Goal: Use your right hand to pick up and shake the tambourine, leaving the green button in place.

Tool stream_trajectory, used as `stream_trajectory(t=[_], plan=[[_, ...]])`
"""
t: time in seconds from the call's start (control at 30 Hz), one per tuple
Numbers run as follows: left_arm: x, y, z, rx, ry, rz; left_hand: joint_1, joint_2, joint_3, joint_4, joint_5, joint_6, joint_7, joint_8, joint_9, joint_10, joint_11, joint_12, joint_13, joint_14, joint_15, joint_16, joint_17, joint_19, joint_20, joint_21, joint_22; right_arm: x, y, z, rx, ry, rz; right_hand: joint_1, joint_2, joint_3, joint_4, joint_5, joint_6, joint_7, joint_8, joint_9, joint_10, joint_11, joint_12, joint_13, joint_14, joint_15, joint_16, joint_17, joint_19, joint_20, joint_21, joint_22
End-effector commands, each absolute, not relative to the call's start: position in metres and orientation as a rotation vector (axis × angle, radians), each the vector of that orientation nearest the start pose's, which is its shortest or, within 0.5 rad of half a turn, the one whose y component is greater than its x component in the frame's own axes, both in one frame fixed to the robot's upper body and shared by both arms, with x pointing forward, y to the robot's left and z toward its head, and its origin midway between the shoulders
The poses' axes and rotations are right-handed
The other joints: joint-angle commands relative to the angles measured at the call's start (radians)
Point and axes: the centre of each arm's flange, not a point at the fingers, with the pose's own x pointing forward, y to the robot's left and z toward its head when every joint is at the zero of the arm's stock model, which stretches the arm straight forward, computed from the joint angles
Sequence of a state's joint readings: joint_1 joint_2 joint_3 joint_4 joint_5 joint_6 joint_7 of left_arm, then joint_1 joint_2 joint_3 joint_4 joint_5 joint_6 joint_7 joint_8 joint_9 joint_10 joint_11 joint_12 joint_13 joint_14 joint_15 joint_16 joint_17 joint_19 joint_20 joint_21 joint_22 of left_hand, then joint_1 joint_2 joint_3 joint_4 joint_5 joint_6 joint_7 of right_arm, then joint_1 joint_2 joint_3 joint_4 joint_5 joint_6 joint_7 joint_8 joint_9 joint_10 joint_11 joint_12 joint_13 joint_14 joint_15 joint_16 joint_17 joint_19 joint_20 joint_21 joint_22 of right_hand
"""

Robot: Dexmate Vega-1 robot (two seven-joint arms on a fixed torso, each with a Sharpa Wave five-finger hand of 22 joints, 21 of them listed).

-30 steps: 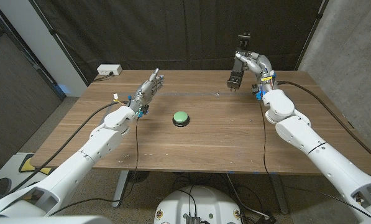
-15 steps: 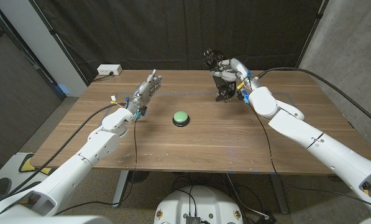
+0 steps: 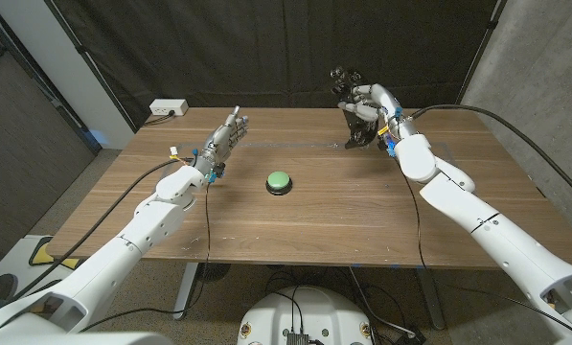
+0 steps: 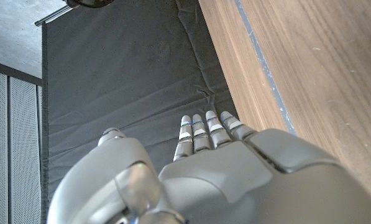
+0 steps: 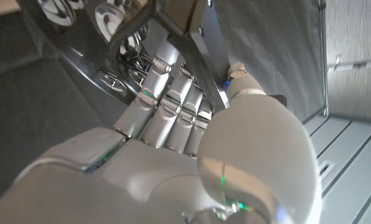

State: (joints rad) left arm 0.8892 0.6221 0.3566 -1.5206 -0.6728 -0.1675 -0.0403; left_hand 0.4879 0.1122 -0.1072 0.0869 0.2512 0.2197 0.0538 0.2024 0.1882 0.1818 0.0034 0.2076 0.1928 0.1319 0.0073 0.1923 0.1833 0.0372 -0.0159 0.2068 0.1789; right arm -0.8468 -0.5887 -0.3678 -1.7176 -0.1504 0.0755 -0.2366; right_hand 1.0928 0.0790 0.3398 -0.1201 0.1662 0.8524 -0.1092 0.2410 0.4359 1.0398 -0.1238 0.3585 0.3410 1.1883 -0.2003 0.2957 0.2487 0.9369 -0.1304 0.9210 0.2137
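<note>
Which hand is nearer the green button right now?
Left. The left hand sits just beyond the green button, empty. The right hand is farther back, raised, holding the tambourine.

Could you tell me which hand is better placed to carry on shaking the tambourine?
The right hand: its fingers are wrapped around the tambourine, held above the table's far side. The left hand holds nothing, fingers straight, across the table beyond the green button.

Wooden table (image 3: 314, 216) with green button (image 3: 280, 181) near its middle
</note>
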Motion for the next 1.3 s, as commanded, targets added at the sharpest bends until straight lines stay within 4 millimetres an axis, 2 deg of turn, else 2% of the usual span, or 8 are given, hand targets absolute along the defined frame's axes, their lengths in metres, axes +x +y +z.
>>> stream_trajectory(t=[0.03, 0.17, 0.3, 0.5, 0.6, 0.73, 1.0, 1.3], plan=[[0.623, 0.278, 0.008, 0.051, -0.593, -0.308, 0.005, 0.003, -0.006, 0.002, -0.001, 0.008, -0.004, 0.001, 0.002, 0.008, 0.002, -0.003, 0.002, 0.009, -0.002, 0.0, 0.002, 0.008, 0.004, -0.001, 0.005, 0.586, -0.305, 0.048, 0.202, -0.91, 0.122, -0.007, 0.099, 0.168, 0.034, 0.006, 0.038, -0.029, 0.003, 0.05, 0.045, -0.04, 0.006, 0.088, 0.029, -0.026, 0.006, 0.002, -0.005, -0.098, 0.007, 0.002], [0.623, 0.278, 0.01, 0.056, -0.592, -0.309, 0.005, 0.003, -0.007, 0.002, -0.001, 0.008, -0.004, 0.001, 0.002, 0.008, 0.003, -0.003, 0.002, 0.009, -0.002, 0.0, 0.002, 0.008, 0.004, -0.001, 0.005, 0.586, -0.319, 0.035, 0.324, -0.915, 0.126, -0.007, 0.099, 0.169, 0.033, 0.006, 0.038, -0.027, 0.003, 0.051, 0.044, -0.039, 0.006, 0.09, 0.029, -0.026, 0.006, 0.002, -0.005, -0.098, 0.008, 0.001], [0.624, 0.277, 0.011, 0.059, -0.589, -0.314, 0.006, 0.004, -0.007, 0.002, -0.002, 0.008, -0.003, 0.001, 0.002, 0.008, 0.002, -0.003, 0.002, 0.008, -0.002, 0.0, 0.002, 0.007, 0.004, -0.002, 0.005, 0.59, -0.323, 0.025, 0.434, -0.906, 0.163, -0.007, 0.099, 0.169, 0.032, 0.006, 0.038, -0.028, 0.004, 0.053, 0.044, -0.039, 0.006, 0.091, 0.032, -0.027, 0.007, 0.003, -0.004, -0.098, 0.01, 0.001], [0.625, 0.276, 0.011, 0.062, -0.586, -0.321, 0.006, 0.004, -0.008, 0.002, -0.002, 0.008, -0.004, 0.0, 0.002, 0.007, 0.002, -0.003, 0.002, 0.008, -0.002, 0.0, 0.002, 0.007, 0.004, -0.002, 0.005, 0.608, -0.309, 0.016, 0.732, -0.87, 0.398, -0.007, 0.099, 0.17, 0.031, 0.006, 0.039, -0.029, 0.003, 0.053, 0.046, -0.04, 0.006, 0.091, 0.032, -0.026, 0.007, 0.002, -0.004, -0.098, 0.012, 0.001], [0.625, 0.276, 0.011, 0.063, -0.584, -0.321, 0.006, 0.004, -0.008, 0.002, -0.002, 0.006, -0.004, 0.0, 0.002, 0.008, 0.001, -0.003, 0.002, 0.008, -0.001, -0.001, 0.002, 0.007, 0.004, -0.002, 0.005, 0.611, -0.302, 0.017, 0.742, -0.85, 0.429, -0.007, 0.098, 0.17, 0.03, 0.006, 0.038, -0.03, 0.003, 0.054, 0.046, -0.041, 0.005, 0.091, 0.03, -0.026, 0.005, 0.001, -0.007, -0.098, 0.012, 0.001], [0.623, 0.279, 0.009, 0.062, -0.582, -0.315, 0.007, 0.004, -0.009, 0.002, -0.002, 0.008, -0.004, 0.0, 0.002, 0.008, 0.001, -0.003, 0.002, 0.008, 0.0, 0.0, 0.002, 0.007, 0.004, -0.002, 0.005, 0.604, -0.295, 0.029, 0.583, -0.862, 0.395, -0.008, 0.098, 0.171, 0.029, 0.006, 0.037, -0.029, 0.002, 0.055, 0.046, -0.042, 0.006, 0.092, 0.028, -0.026, 0.003, -0.001, -0.01, -0.098, 0.012, 0.0], [0.619, 0.282, 0.006, 0.059, -0.585, -0.31, 0.007, 0.005, -0.009, 0.002, -0.002, 0.008, -0.004, 0.0, 0.002, 0.007, 0.001, -0.004, 0.002, 0.008, -0.001, 0.0, 0.002, 0.007, 0.004, -0.002, 0.005, 0.575, -0.277, 0.066, -0.023, -0.943, 0.166, -0.01, 0.099, 0.171, 0.029, 0.005, 0.038, -0.031, 0.001, 0.054, 0.046, -0.041, 0.003, 0.091, 0.028, -0.026, 0.003, 0.0, -0.012, -0.098, 0.014, 0.0], [0.617, 0.286, 0.004, 0.052, -0.59, -0.305, 0.008, 0.005, -0.01, 0.003, -0.003, 0.008, -0.003, 0.0, 0.003, 0.008, 0.0, -0.003, 0.002, 0.008, -0.001, 0.0, 0.002, 0.005, 0.005, -0.002, 0.005, 0.542, -0.238, 0.103, -0.666, -1.007, -0.085, -0.012, 0.099, 0.171, 0.03, 0.005, 0.041, -0.033, -0.001, 0.053, 0.045, -0.042, 0.003, 0.093, 0.031, -0.026, 0.005, 0.002, -0.011, -0.097, 0.018, 0.0]])
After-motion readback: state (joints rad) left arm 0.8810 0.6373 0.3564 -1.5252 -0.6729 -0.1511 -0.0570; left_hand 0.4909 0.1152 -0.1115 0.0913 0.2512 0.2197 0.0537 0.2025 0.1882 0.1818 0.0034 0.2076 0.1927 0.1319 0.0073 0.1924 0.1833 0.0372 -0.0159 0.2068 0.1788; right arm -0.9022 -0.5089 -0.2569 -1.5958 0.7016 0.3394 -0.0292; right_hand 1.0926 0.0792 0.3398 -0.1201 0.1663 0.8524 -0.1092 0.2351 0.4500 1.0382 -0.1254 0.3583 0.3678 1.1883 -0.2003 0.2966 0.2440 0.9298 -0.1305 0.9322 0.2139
